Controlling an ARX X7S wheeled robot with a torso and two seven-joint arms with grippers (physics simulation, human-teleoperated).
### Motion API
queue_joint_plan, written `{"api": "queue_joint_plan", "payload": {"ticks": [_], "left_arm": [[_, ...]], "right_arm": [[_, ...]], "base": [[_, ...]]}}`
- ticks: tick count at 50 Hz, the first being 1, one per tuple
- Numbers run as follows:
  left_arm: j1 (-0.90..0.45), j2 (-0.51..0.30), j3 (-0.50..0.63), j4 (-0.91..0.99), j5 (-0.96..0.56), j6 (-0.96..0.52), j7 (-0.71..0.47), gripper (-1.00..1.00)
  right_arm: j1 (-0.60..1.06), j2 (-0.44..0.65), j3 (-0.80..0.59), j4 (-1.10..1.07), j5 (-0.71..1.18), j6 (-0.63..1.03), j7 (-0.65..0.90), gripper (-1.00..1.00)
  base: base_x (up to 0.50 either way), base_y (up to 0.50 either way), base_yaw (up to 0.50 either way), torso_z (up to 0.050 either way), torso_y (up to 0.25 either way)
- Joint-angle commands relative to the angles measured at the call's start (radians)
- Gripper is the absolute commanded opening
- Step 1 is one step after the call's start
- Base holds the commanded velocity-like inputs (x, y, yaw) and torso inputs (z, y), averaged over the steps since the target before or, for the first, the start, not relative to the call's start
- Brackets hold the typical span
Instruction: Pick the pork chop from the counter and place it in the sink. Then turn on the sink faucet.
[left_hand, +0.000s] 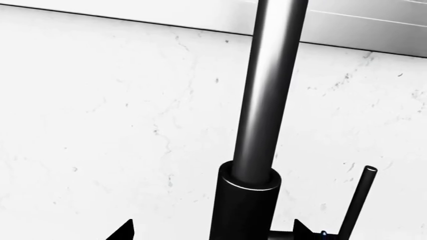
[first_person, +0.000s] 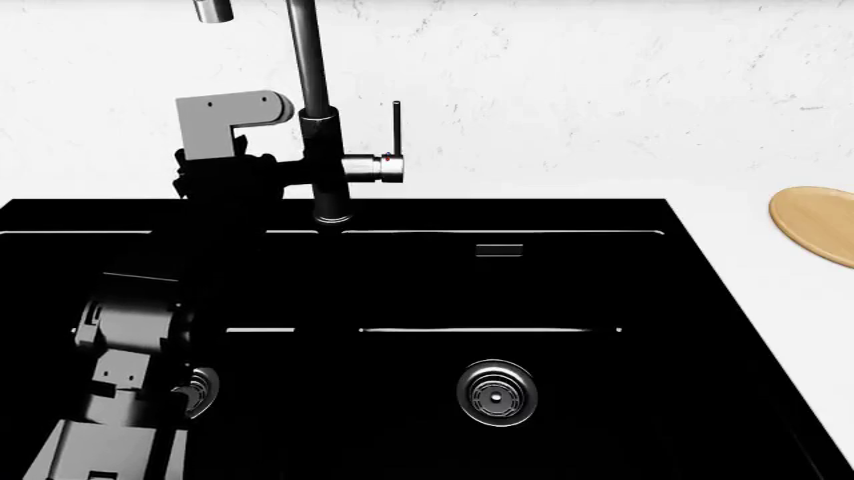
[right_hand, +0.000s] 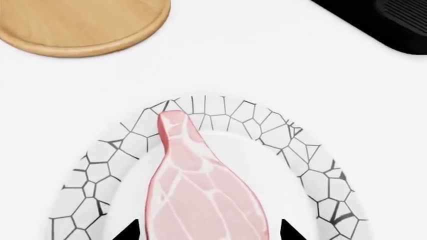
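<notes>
The pork chop (right_hand: 200, 195) is a pink marbled slab lying on a white patterned plate (right_hand: 313, 175), narrow end pointing away from the wrist. My right gripper (right_hand: 208, 232) is open just above it, one fingertip on each side, not touching. This gripper is out of the head view. The sink faucet (first_person: 318, 120) stands on the black sink's back rim. My left gripper (left_hand: 213, 231) is open, with the faucet's thick base (left_hand: 245, 205) between its fingertips. The thin upright lever (left_hand: 359, 200) is just beside one fingertip and shows in the head view (first_person: 395, 125).
A round tan wooden disc (first_person: 817, 226) lies on the counter right of the sink, and shows beyond the plate in the right wrist view (right_hand: 80, 22). A black object (right_hand: 393, 25) sits at that view's corner. Steel drains (first_person: 497, 392) mark the basins. My left arm (first_person: 127, 360) hangs over the left basin.
</notes>
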Motion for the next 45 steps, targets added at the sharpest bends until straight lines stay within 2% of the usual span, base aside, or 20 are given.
{"api": "queue_joint_plan", "payload": {"ticks": [1,10,39,40,45], "left_arm": [[-0.001,-0.003,0.002,-0.003,-0.003,0.003,-0.002,1.0],[-0.001,-0.005,0.004,-0.013,-0.003,0.012,-0.001,1.0],[0.0,-0.006,0.015,-0.02,-0.007,0.023,-0.004,1.0],[-0.001,-0.007,0.015,-0.019,-0.008,0.021,-0.005,1.0],[-0.001,-0.008,0.015,-0.018,-0.011,0.02,-0.006,1.0]], "right_arm": [[-0.002,-0.008,-0.028,-0.001,-0.014,-0.004,-0.024,1.0],[0.035,-0.011,-0.082,0.007,-0.03,-0.005,-0.052,1.0],[-0.057,-0.033,-0.004,0.028,-0.029,-0.024,-0.053,1.0],[-0.055,-0.031,-0.006,0.026,-0.03,-0.024,-0.053,-1.0],[-0.041,-0.024,-0.011,0.021,-0.033,-0.025,-0.048,-1.0]], "base": [[0.0,0.0,0.0,0.0,0.0],[0.0,0.0,0.0,0.0,0.0],[0.0,0.0,0.0,0.0,0.0],[0.0,0.0,0.0,0.0,0.0],[0.0,0.0,0.0,0.0,0.0]]}}
